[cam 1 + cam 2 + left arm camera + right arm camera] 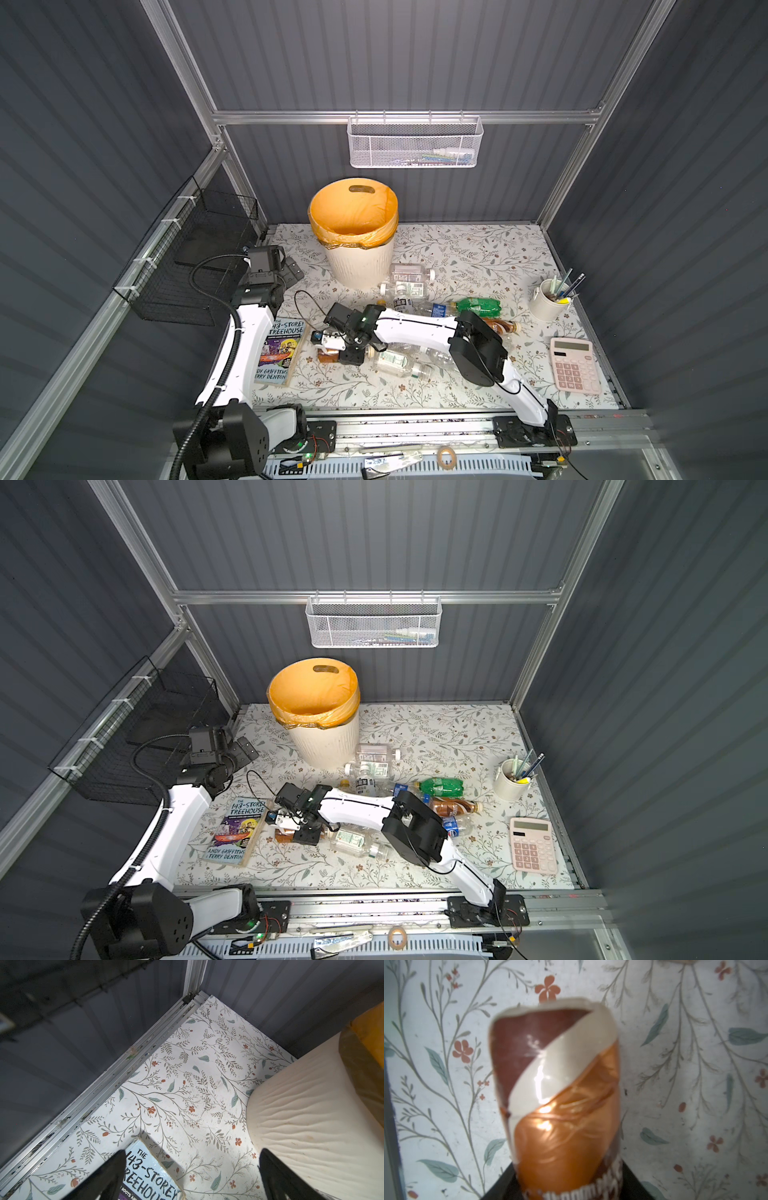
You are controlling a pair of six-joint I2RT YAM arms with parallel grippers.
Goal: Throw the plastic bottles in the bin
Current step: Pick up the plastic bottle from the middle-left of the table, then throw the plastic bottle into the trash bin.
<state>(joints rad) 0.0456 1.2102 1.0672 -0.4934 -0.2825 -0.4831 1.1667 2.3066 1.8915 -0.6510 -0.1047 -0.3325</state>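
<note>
Shows right end effector [566, 1184] closing on brown-and-orange bottle [556, 1084], left end effector [192, 1152] spread apart near "143-Storey Treehouse" book [149, 1176].

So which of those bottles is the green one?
The green bottle, lying on its side behind a brown one; every other bottle visible is clear or brown.

Floral table [478, 249] carries bin [359, 264], plastic bottles [409, 275], book [280, 353], calculator [575, 365] and pen cup [546, 306].
</note>
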